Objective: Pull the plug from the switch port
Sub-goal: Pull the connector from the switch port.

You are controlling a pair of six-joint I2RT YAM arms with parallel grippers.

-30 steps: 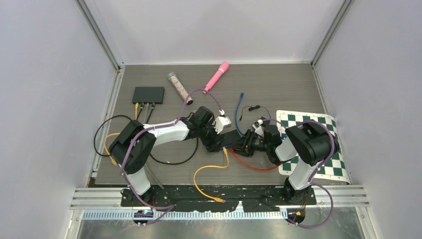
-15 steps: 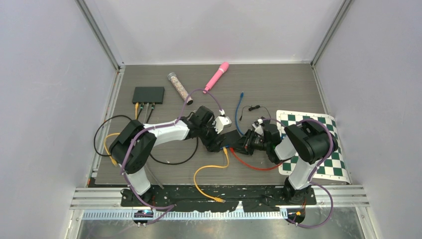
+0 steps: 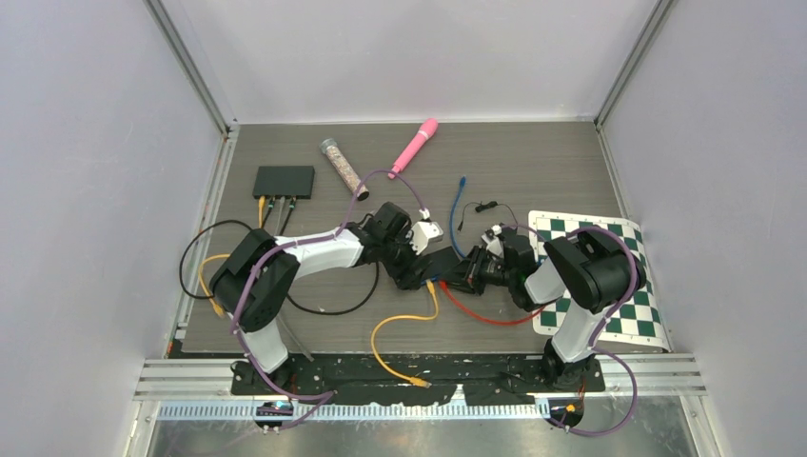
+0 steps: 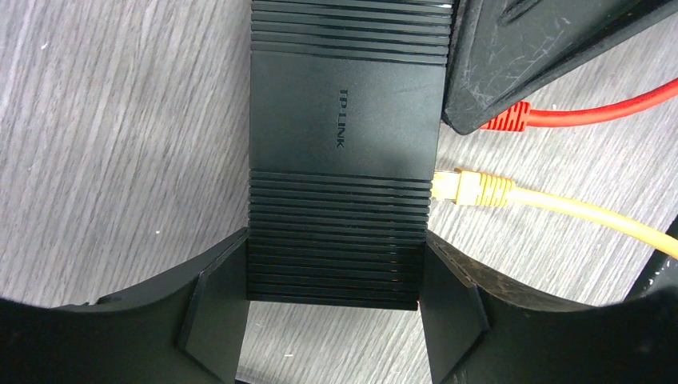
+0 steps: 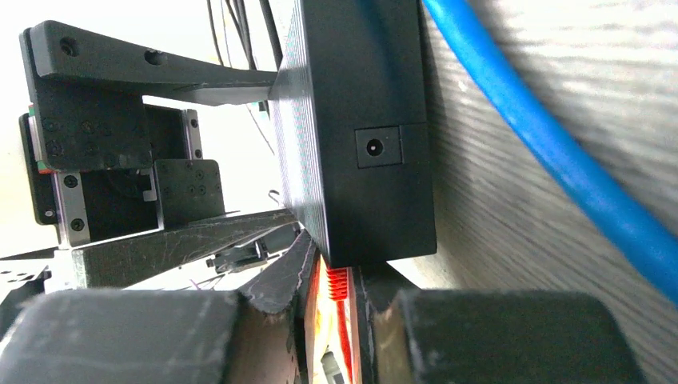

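A black TP-LINK switch [image 4: 344,144] lies on the table mid-scene [image 3: 435,264]. My left gripper [image 4: 332,320] is shut on its left end, one finger [image 4: 216,312] on each long side. A red plug [image 4: 504,120] and a yellow plug [image 4: 472,190] sit in ports on its near side. My right gripper [image 5: 336,320] is shut on the red plug [image 5: 336,284], right against the switch body [image 5: 360,120]. In the top view the left gripper [image 3: 409,271] and the right gripper [image 3: 466,278] meet at the switch.
The red cable [image 3: 485,314] and the yellow cable [image 3: 400,324] loop toward the near edge. A blue cable [image 3: 459,219] lies behind the switch. A second black switch [image 3: 284,181], a clear tube [image 3: 343,167], a pink handle [image 3: 415,146] and a chessboard mat [image 3: 628,286] lie around.
The right gripper has edged slightly left toward the switch. The left arm and the switch have not visibly moved.
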